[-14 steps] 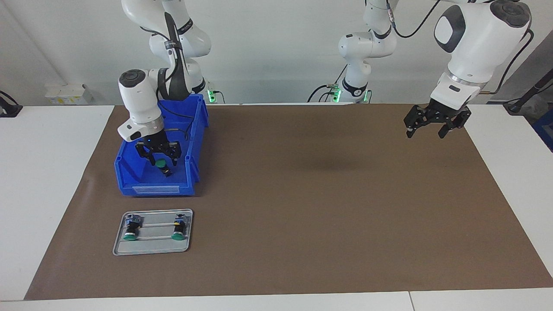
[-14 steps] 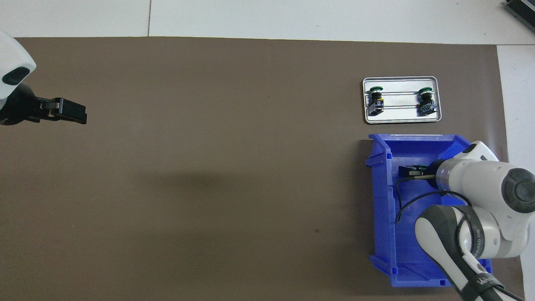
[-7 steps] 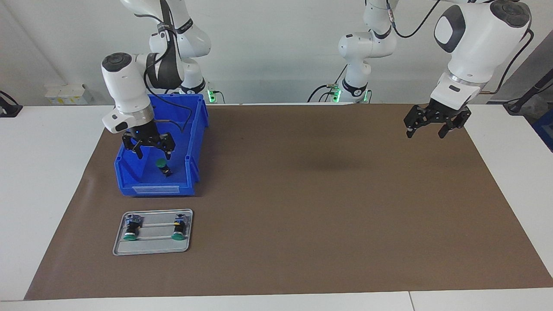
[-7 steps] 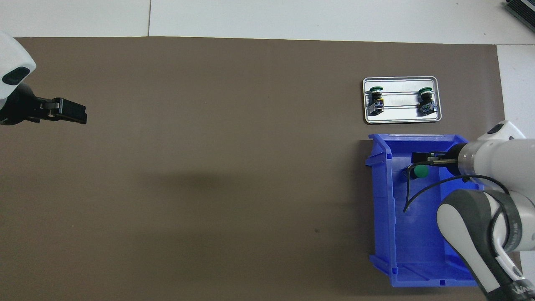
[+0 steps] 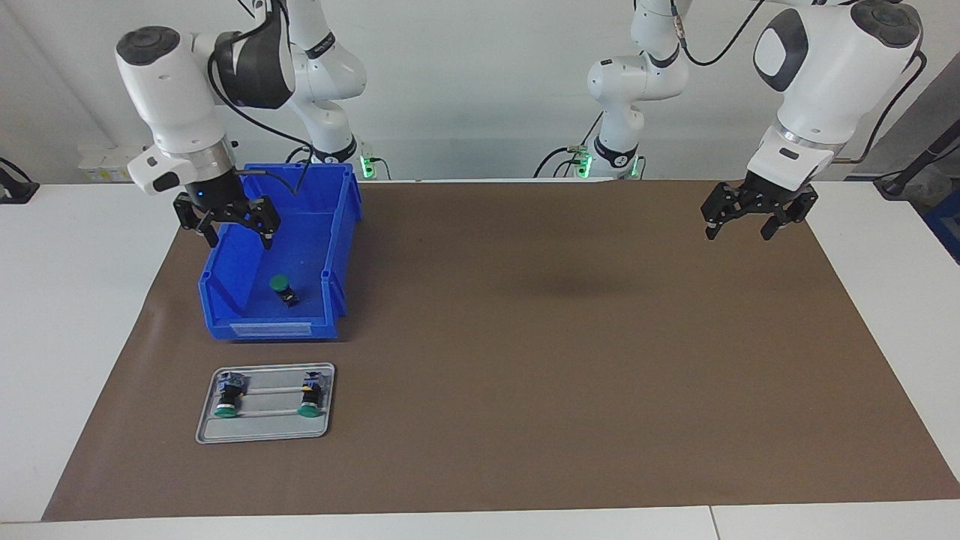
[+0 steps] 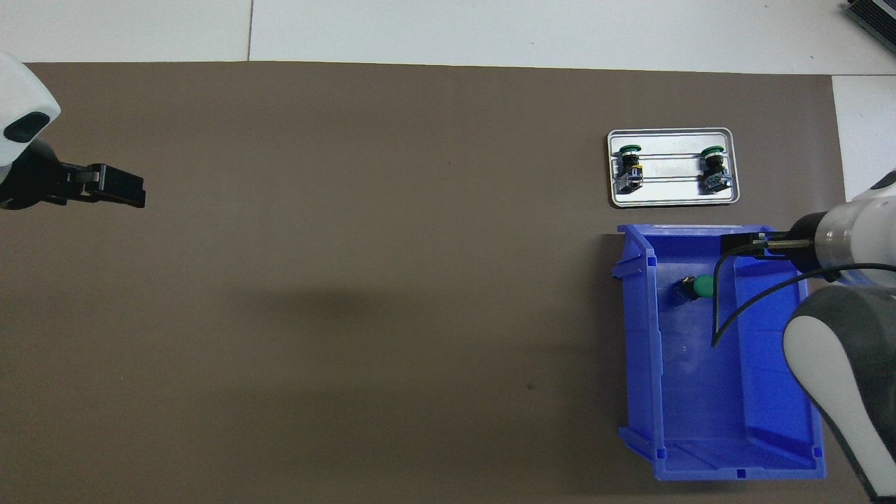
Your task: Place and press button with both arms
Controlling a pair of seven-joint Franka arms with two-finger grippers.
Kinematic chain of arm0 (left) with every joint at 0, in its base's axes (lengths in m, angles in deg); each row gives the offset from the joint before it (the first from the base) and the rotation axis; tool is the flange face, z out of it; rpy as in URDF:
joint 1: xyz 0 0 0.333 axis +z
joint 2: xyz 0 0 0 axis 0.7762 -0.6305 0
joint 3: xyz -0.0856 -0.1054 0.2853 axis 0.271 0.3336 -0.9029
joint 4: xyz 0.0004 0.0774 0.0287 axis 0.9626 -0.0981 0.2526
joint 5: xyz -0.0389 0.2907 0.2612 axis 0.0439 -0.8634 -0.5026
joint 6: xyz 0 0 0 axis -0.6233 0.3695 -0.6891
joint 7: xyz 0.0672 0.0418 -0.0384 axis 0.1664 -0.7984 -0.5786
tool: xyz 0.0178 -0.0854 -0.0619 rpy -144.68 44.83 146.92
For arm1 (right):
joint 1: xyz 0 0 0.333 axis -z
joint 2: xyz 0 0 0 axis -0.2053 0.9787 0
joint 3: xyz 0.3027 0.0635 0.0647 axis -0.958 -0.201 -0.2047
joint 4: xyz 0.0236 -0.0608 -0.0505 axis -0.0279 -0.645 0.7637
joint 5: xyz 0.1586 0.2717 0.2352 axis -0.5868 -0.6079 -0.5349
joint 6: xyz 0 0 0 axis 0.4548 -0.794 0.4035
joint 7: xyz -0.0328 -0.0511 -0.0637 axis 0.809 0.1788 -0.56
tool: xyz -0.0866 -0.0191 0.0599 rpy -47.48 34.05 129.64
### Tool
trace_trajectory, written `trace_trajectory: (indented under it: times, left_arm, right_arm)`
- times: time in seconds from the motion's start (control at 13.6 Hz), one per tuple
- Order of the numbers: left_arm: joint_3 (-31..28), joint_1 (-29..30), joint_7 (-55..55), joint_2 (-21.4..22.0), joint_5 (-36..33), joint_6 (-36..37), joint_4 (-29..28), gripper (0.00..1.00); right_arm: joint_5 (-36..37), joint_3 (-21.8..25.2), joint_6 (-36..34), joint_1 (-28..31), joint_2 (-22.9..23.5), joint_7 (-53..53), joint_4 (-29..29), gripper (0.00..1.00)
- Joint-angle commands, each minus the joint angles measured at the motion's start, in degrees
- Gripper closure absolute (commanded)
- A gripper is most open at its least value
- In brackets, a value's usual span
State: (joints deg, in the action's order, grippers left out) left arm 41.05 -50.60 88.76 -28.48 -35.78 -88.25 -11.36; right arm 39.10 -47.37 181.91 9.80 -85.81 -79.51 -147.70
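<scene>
Blue plastic walls of a bin (image 5: 341,247) hem in the one loose button (image 5: 283,288), which lies tipped on its side on the bin's floor, toward the end farther from the robots, its green cap pointing roughly at the right arm's end of the desk (image 5: 525,337). The right pincer (image 5: 227,222) hangs empty above the bin's outer wall, jaws spread wide, so the button sits below it and a little toward the middle of the desk. This arm is plainly the nearer one. I'd guess a grab would mean coming down and closing across the short black body. The left pincer (image 5: 757,211) waits, open and empty, over the brown mat at the left arm's end. Two more buttons (image 5: 226,396) lie on a metal tray (image 5: 262,431) just beside the bin, farther from the robots.
</scene>
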Motion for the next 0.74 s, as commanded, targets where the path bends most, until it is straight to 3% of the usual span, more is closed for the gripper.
trace_trajectory:
  times: [0.0,0.29,0.66]
  left_arm:
    - [0.31,0.38,-0.64,1.71,-1.05,0.03,-1.78,0.00]
    - [0.31,0.38,-0.64,1.71,-1.05,0.03,-1.78,0.00]
    - [0.31,0.38,-0.64,1.71,-1.05,0.03,-1.78,0.00]
  right_arm:
    - [-0.68,-0.57,-11.85,1.43,3.48,2.00,13.08,0.00]
    - [1.07,-0.66,-23.14,1.96,6.47,1.92,23.65,0.00]
    - [1.17,-0.83,-20.95,1.61,5.60,1.57,20.68,0.00]
